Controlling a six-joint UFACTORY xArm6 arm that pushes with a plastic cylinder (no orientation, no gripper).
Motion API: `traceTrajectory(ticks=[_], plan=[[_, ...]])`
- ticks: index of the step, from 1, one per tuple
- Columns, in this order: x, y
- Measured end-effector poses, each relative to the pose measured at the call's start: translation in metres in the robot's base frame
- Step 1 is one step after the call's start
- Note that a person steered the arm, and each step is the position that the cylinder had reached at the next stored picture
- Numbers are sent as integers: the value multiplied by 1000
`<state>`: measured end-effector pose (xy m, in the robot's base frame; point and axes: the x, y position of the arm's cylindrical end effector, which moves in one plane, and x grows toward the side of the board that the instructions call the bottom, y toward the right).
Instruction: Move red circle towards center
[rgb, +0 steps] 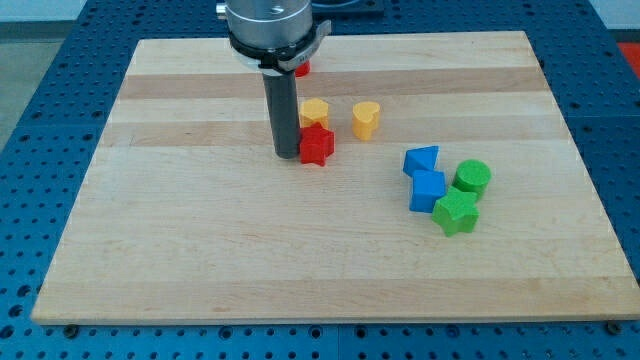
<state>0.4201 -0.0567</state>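
The red circle (302, 68) is mostly hidden behind the arm's head near the view's top; only a small red edge shows. My tip (286, 154) rests on the board, well below the red circle and just left of a red star block (317, 145), touching or nearly touching it.
A yellow hexagon block (314, 110) sits just above the red star. A yellow heart block (366, 118) lies to its right. At the view's right are a blue triangular block (421, 159), a blue cube (428, 189), a green cylinder (472, 177) and a green star (457, 212). The wooden board (200, 250) lies on a blue perforated table.
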Motion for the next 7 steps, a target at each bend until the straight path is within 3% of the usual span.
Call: traceTrajectory(ticks=[3, 5, 7], plan=[[-2, -18], [-87, -92], [-175, -88]])
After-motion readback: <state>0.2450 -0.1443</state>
